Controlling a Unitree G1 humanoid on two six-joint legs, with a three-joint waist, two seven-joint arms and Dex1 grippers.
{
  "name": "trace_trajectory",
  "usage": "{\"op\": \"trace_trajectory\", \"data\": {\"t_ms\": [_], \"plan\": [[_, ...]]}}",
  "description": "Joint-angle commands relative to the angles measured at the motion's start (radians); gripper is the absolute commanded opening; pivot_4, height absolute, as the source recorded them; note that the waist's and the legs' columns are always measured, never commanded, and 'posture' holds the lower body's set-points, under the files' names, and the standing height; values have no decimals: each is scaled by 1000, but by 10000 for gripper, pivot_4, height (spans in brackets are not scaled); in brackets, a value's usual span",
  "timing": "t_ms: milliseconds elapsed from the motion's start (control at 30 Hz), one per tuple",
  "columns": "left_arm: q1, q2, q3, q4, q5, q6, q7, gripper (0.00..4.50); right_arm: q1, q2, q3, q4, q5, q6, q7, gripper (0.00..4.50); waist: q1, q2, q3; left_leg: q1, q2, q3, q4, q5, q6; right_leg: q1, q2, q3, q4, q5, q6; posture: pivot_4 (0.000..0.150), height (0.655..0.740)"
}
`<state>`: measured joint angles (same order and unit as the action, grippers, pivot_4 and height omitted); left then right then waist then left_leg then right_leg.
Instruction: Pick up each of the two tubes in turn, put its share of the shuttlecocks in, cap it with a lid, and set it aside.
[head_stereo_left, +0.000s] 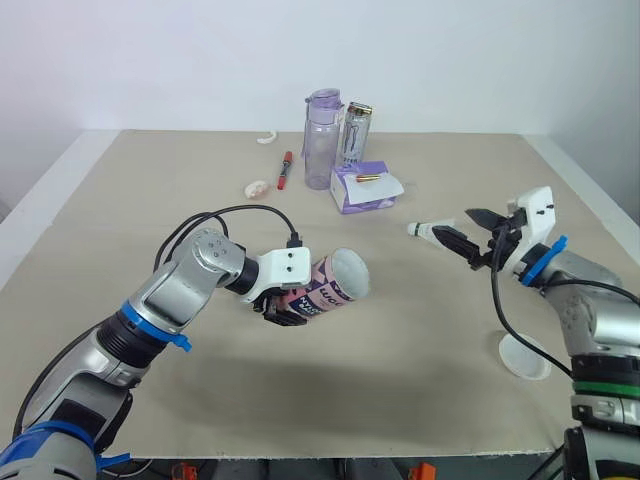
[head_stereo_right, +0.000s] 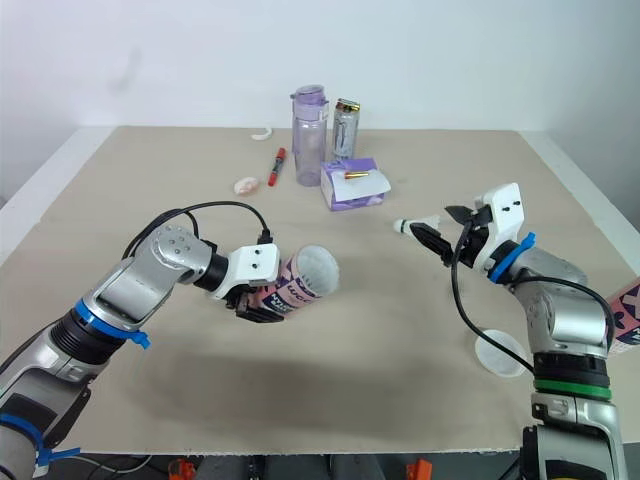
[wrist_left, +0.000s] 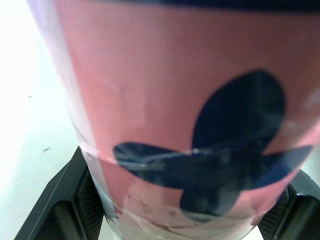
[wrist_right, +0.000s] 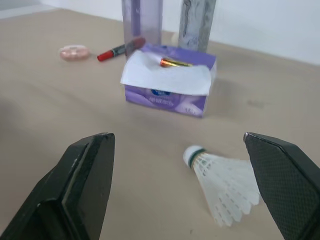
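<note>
Filling step. Left gripper (head_stereo_left: 287, 306) clamps tube (head_stereo_left: 336, 279), frame centre. Right gripper (head_stereo_left: 463, 229), centre right, spread near shuttlecock (head_stereo_left: 424, 230). Next: pinch shuttlecock.

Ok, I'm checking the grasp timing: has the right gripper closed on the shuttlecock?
No: the right gripper has its fingers spread wide, and the shuttlecock lies on the table touching neither.

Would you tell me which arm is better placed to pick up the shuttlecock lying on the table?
The right. The right gripper is open and close by the shuttlecock, which lies between its fingers in the wrist view. The left gripper is shut on the pink tube.
</note>
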<state>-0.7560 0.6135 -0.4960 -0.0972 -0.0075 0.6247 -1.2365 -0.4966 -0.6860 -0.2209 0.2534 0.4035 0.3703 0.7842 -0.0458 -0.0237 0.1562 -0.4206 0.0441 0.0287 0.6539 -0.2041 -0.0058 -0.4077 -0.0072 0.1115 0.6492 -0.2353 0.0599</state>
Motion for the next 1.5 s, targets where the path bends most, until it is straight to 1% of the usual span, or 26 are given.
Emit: {"op": "trace_trajectory", "data": {"t_ms": [33,233,700,900,1000,1067,1100,1167,1200,1233,1267,1300,1400,1433,1500], "plan": [[18,12,-20,23,32,21,25,35038,-51,3,9,111,-38,-86,23,44227,0,0,0,0,0,0,0,0,0,0,0,0,0,0,0,1500,7400],[31,31,-16,9,33,26,24,35038,-130,46,7,304,-58,-128,8,44227,-2,1,0,0,0,0,0,0,0,0,1,0,0,0,0,1500,7400],[27,43,-18,22,40,14,28,35038,-271,136,40,566,-111,-208,54,44227,-7,1,0,1,1,0,0,0,0,0,3,1,0,1,-1,1500,7400],[29,43,-16,24,40,15,33,35038,-360,169,59,701,-160,-244,26,44227,-11,1,0,1,1,0,0,0,0,0,3,1,1,2,-1,1500,7400],[33,45,-14,23,40,16,35,35038,-397,174,52,760,-177,-269,-1,37144,-12,1,0,1,1,-1,0,0,0,0,3,1,1,2,-1,1500,7400],[35,47,-12,21,39,17,36,35038,-413,176,51,783,-185,-282,-4,28062,-12,2,0,2,1,-1,0,0,0,0,3,1,1,2,-1,1500,7400],[36,48,-11,20,39,18,37,35038,-420,177,50,794,-187,-288,-7,22147,-12,2,0,2,1,0,0,0,0,0,3,1,1,2,-1,1500,7400],[38,49,-9,18,39,20,38,35038,-426,176,50,807,-193,-297,-11,15602,-12,2,0,2,1,-1,0,0,0,0,3,1,1,2,-1,1500,7400],[38,49,-8,19,39,20,39,35038,-429,176,48,813,-193,-296,-14,10092,-12,2,0,2,1,-1,0,0,0,0,3,1,1,2,-1,1500,7400],[39,49,-8,19,40,21,40,35038,-431,176,45,817,-193,-297,-13,7731,-12,2,0,2,1,-1,0,0,0,0,3,1,1,2,-1,1500,7400],[39,49,-7,19,40,21,41,35038,-431,174,46,821,-196,-300,-13,2571,-12,2,0,2,1,-1,0,0,0,0,3,1,1,2,-1,1500,7400],[39,49,-7,18,40,22,41,35038,-431,172,48,824,-201,-304,-13,136,-12,2,0,2,1,-1,0,0,0,0,3,1,1,2,0,1500,7400],[40,50,-7,18,41,20,41,35038,-422,166,53,806,-209,-321,-7,136,-12,2,0,2,1,-1,0,0,0,0,3,1,1,2,0,1500,7400],[39,50,-8,19,42,19,41,35038,-412,161,58,779,-215,-335,-4,136,-12,2,0,2,1,-1,0,0,0,0,3,1,1,2,0,1500,7400],[38,48,-9,20,42,17,40,35038,-365,140,78,660,-233,-376,15,136,-12,2,1,2,1,-1,0,0,0,0,3,1,1,2,0,1500,7400]]}}
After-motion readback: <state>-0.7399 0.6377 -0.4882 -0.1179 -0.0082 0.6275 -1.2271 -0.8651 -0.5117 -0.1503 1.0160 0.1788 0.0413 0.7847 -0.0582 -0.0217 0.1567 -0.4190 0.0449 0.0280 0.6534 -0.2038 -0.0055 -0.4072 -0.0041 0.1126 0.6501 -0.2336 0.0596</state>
